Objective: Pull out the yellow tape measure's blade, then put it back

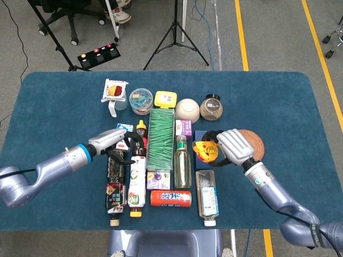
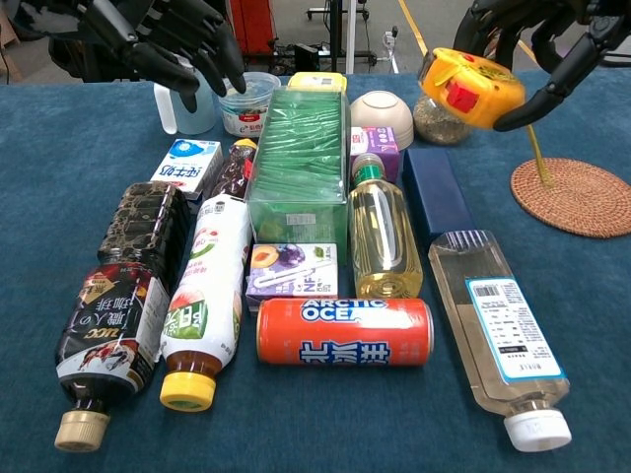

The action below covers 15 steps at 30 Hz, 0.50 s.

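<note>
right hand (image 1: 231, 147): grips yellow tape measure (image 2: 470, 88) lifted above blue table (image 1: 53, 101), beside woven round coaster (image 2: 579, 196) | left hand (image 2: 163, 44): fingers spread, holding nothing, above small white-blue carton (image 2: 190, 164)

Everything's packed mid-table (image 1: 48, 107). Back row, left to right – pitcher (image 1: 113, 92), tub (image 1: 141, 100), small box (image 1: 165, 98), bowl (image 1: 187, 108), jar (image 1: 211, 107). The long packet (image 1: 161, 140) runs down the centre, with bottles (image 1: 137, 179) lying to its left and an oil bottle (image 1: 182, 162) on its right. The can (image 1: 170, 198) lies in front – a clear bottle (image 1: 207, 195) beside it. The coaster (image 1: 253, 140) sits far right.
</note>
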Each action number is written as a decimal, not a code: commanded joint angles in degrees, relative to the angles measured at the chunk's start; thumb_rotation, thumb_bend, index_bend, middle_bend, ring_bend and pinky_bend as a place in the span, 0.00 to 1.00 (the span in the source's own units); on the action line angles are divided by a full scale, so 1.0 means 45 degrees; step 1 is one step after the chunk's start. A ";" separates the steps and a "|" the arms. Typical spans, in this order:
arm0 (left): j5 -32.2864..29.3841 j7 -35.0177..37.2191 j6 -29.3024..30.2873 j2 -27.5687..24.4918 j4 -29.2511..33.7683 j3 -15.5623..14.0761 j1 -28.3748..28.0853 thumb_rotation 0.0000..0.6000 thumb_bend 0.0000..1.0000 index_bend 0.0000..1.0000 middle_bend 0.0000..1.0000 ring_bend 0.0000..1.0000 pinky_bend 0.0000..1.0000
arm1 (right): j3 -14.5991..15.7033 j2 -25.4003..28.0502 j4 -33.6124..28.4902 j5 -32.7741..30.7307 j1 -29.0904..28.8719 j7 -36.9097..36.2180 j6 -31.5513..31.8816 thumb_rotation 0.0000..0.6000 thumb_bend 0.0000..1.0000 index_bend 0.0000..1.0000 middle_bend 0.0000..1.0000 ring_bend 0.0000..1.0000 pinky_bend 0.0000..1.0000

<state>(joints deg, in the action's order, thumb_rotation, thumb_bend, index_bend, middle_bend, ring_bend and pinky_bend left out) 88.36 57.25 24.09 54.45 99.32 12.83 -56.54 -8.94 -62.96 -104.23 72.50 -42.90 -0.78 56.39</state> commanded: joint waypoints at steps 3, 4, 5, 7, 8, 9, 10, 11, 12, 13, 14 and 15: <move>0.0444 0.1499 -0.0113 0.0544 -0.0672 -0.0029 -0.0903 1.00 0.25 0.33 0.28 0.22 0.31 | -0.0031 -0.0010 -0.0049 0.0229 0.0199 -0.0153 0.0125 1.00 0.20 0.60 0.58 0.65 0.70; 0.0480 0.1731 -0.0143 0.0589 -0.0705 -0.0062 -0.1047 1.00 0.25 0.33 0.28 0.22 0.31 | -0.0042 -0.0036 -0.0034 0.0263 0.0221 -0.0200 0.0115 1.00 0.20 0.60 0.58 0.65 0.70; 0.0514 0.1876 -0.0157 0.0613 -0.0746 -0.0092 -0.1147 1.00 0.25 0.33 0.27 0.21 0.31 | -0.0053 -0.0063 -0.0015 0.0294 0.0232 -0.0231 0.0109 1.00 0.20 0.60 0.58 0.65 0.69; 0.0535 0.2073 -0.0126 0.0691 -0.0846 -0.0131 -0.1286 1.00 0.25 0.33 0.26 0.20 0.31 | -0.0079 -0.0121 0.0002 0.0353 0.0243 -0.0303 0.0099 1.00 0.20 0.60 0.58 0.65 0.69; 0.0545 0.2176 -0.0114 0.0731 -0.0894 -0.0169 -0.1357 1.00 0.25 0.33 0.24 0.18 0.31 | -0.0092 -0.0151 0.0014 0.0395 0.0248 -0.0342 0.0091 1.00 0.20 0.60 0.58 0.65 0.69; 0.0544 0.2271 -0.0108 0.0757 -0.0906 -0.0192 -0.1404 1.00 0.25 0.33 0.23 0.17 0.30 | -0.0097 -0.0170 0.0010 0.0424 0.0251 -0.0362 0.0083 1.00 0.20 0.60 0.58 0.65 0.69; 0.0546 0.2443 -0.0094 0.0781 -0.0902 -0.0227 -0.1468 1.00 0.25 0.33 0.21 0.14 0.30 | -0.0105 -0.0202 0.0014 0.0466 0.0248 -0.0374 0.0068 1.00 0.20 0.60 0.58 0.65 0.69; 0.0573 0.2667 -0.0083 0.0826 -0.0932 -0.0275 -0.1568 1.00 0.25 0.33 0.18 0.11 0.30 | -0.0129 -0.0258 0.0033 0.0512 0.0235 -0.0380 0.0052 1.00 0.20 0.60 0.58 0.65 0.69; 0.0614 0.2786 -0.0081 0.0869 -0.0987 -0.0316 -0.1653 1.00 0.25 0.33 0.16 0.10 0.30 | -0.0143 -0.0322 0.0027 0.0557 0.0212 -0.0379 0.0029 1.00 0.20 0.60 0.58 0.65 0.69; 0.0664 0.2855 -0.0064 0.0903 -0.1057 -0.0367 -0.1725 1.00 0.25 0.33 0.14 0.08 0.29 | -0.0170 -0.0378 0.0026 0.0584 0.0200 -0.0383 0.0029 1.00 0.20 0.60 0.58 0.65 0.69; 0.0720 0.2944 -0.0014 0.0937 -0.1122 -0.0438 -0.1797 1.00 0.25 0.33 0.13 0.07 0.29 | -0.0199 -0.0431 0.0032 0.0600 0.0197 -0.0386 0.0034 1.00 0.20 0.60 0.58 0.65 0.69; 0.0754 0.3025 0.0017 0.0954 -0.1155 -0.0487 -0.1855 1.00 0.25 0.33 0.13 0.07 0.28 | -0.0226 -0.0474 0.0036 0.0609 0.0190 -0.0397 0.0034 1.00 0.20 0.60 0.58 0.65 0.69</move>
<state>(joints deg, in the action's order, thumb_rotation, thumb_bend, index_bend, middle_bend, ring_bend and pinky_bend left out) 91.52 70.57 23.98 58.56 94.32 10.87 -64.60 -9.88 -65.03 -104.09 75.19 -42.01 -2.53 56.56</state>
